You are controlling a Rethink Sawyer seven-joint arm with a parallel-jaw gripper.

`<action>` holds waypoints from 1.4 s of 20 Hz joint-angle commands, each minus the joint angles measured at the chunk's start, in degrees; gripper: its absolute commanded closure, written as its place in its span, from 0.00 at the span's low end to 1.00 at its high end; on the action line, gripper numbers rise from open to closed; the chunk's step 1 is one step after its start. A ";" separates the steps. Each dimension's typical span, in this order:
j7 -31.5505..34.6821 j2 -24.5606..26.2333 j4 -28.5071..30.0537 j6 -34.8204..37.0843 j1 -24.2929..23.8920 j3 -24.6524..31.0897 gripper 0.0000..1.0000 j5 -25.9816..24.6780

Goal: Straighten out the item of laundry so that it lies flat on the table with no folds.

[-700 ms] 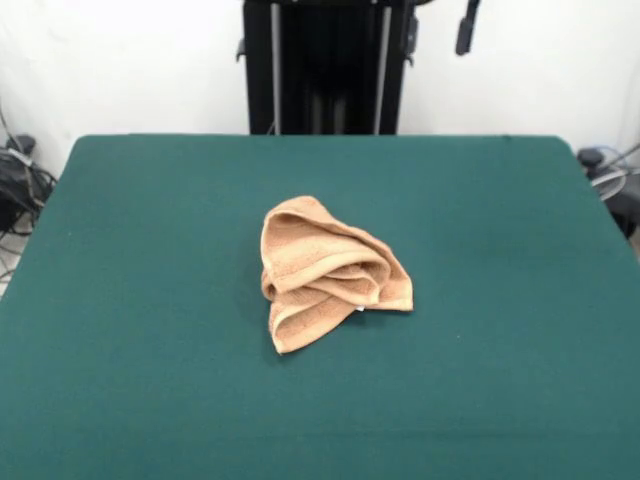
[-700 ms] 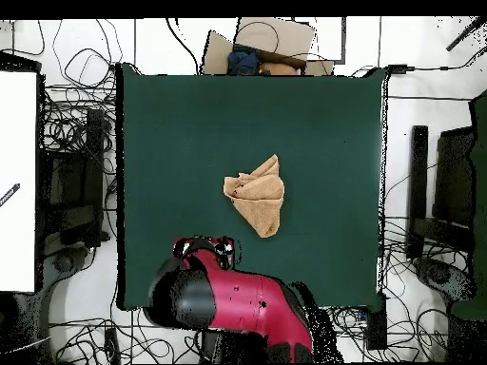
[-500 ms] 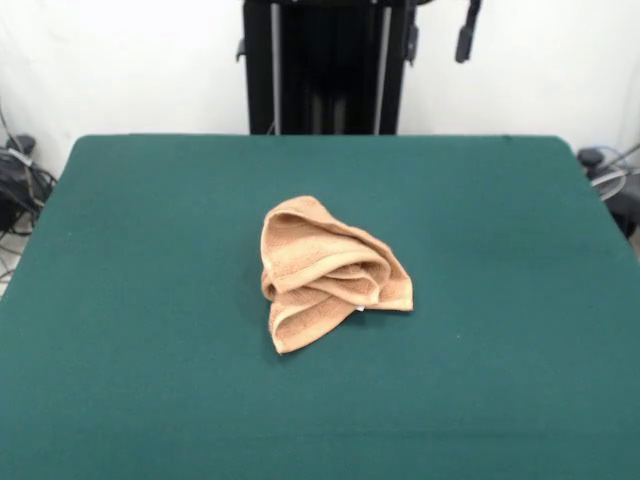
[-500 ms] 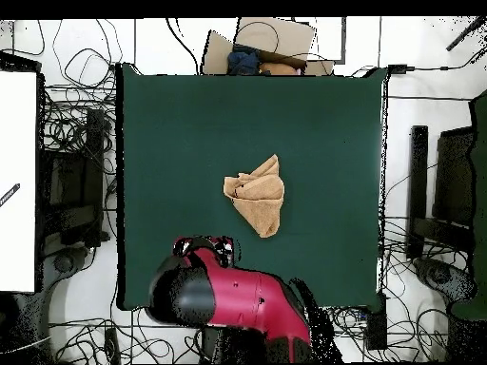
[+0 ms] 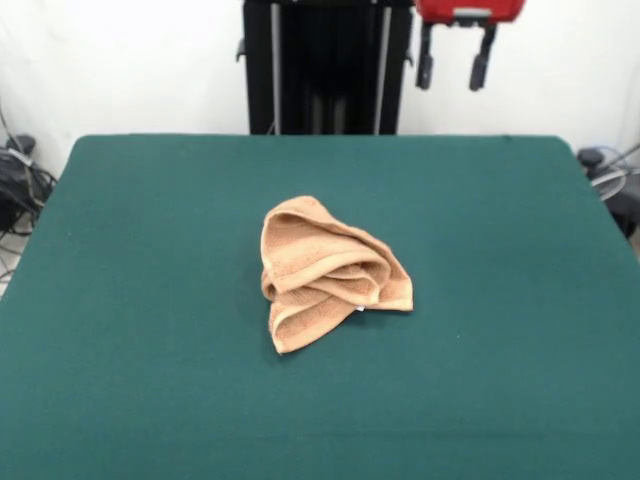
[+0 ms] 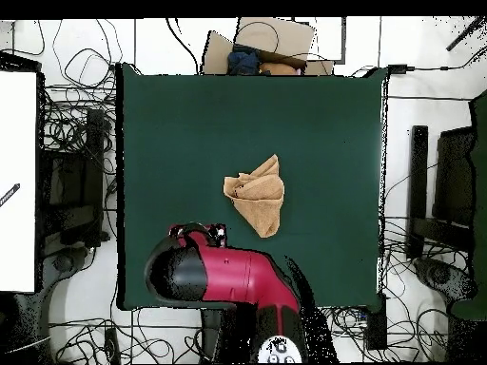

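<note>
Front view: towel (image 5: pixel 325 275) lies crumpled in several folds mid-worktop (image 5: pixel 120 300); flattening not begun. Gripper (image 5: pixel 452 62) hangs well above the far edge, fingers (image 5: pixel 479 70) apart, holding nothing.

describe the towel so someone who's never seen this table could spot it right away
Start at the dark green table that fills the front view. Near its middle lies the towel, alone and untouched. It is a light orange-tan terry cloth, crumpled into a folded heap with hemmed edges showing, the only thing on the felt.

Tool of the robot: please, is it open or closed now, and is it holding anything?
Tool: open, empty, high above the table's far edge, apart from the crumpled towel.
</note>
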 commanded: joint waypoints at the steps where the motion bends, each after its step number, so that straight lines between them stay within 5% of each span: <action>1: 8.81 7.30 -7.52 -1.71 1.73 0.58 0.00 -1.19; 28: 9.80 21.04 -27.84 2.05 5.72 -4.29 0.00 -1.01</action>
